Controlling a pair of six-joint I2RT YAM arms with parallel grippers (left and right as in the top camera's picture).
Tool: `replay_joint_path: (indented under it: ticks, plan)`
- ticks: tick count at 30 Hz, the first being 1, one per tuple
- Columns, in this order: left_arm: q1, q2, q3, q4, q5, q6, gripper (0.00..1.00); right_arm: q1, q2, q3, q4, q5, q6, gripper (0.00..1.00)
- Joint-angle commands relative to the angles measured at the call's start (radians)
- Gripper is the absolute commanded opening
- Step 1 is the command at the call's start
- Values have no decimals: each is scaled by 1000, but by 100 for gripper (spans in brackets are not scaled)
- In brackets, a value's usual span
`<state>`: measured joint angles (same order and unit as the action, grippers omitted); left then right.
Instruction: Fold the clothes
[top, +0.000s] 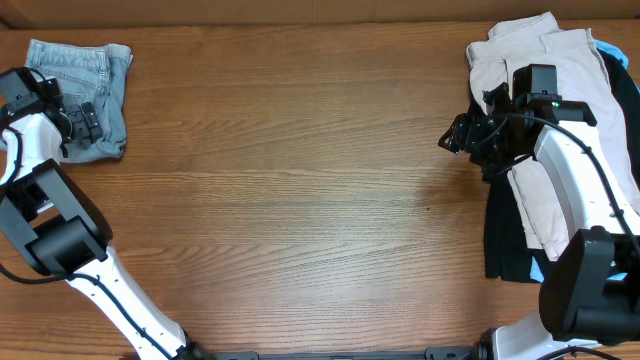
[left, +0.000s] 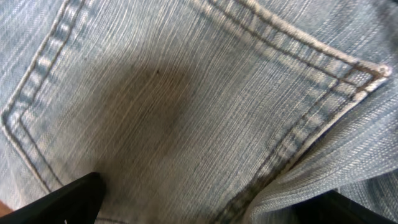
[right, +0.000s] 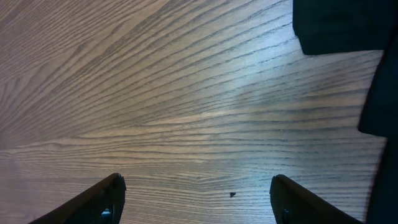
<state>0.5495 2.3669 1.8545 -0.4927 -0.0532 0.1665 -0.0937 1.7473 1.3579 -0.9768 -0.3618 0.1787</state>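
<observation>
The folded light-blue denim shorts (top: 85, 85) lie at the far left corner of the table. My left gripper (top: 84, 120) rests over their near part. In the left wrist view a stitched back pocket (left: 186, 106) fills the frame, and the left fingers (left: 205, 208) are spread wide on the denim, open. My right gripper (top: 455, 135) hovers over bare wood just left of the clothes pile. Its fingers (right: 196, 199) are open and empty.
A pile of garments lies at the right edge: beige ones (top: 540, 60) on top, a black one (top: 505, 235) beneath and a bright blue one (top: 612, 50) at the far edge. Black fabric (right: 339, 25) shows in the right wrist view. The wooden table (top: 300, 190) spans the middle.
</observation>
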Motion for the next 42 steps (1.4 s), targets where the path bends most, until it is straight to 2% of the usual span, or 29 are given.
replay_joint_path:
  ticks: [1,12,18,31,36,40,42]
  plan:
    - [-43,125,-6,32,1,58,100,1,-37,29,6,2,-11,78]
    - [-140,222,-6,113,-3,87,100,1,-37,29,14,2,-11,78]
    - [-214,230,-6,101,-3,127,100,1,-37,29,19,2,-11,78]
    - [-364,230,-6,79,-33,123,100,1,-37,29,23,2,-11,78]
    - [-348,229,-6,-27,-36,42,100,1,-37,29,24,2,-11,78]
    - [-293,223,-5,-134,-10,-142,99,1,-37,29,24,2,-16,78]
    - [-261,223,-4,-177,27,-193,100,1,-37,29,24,2,-16,78]
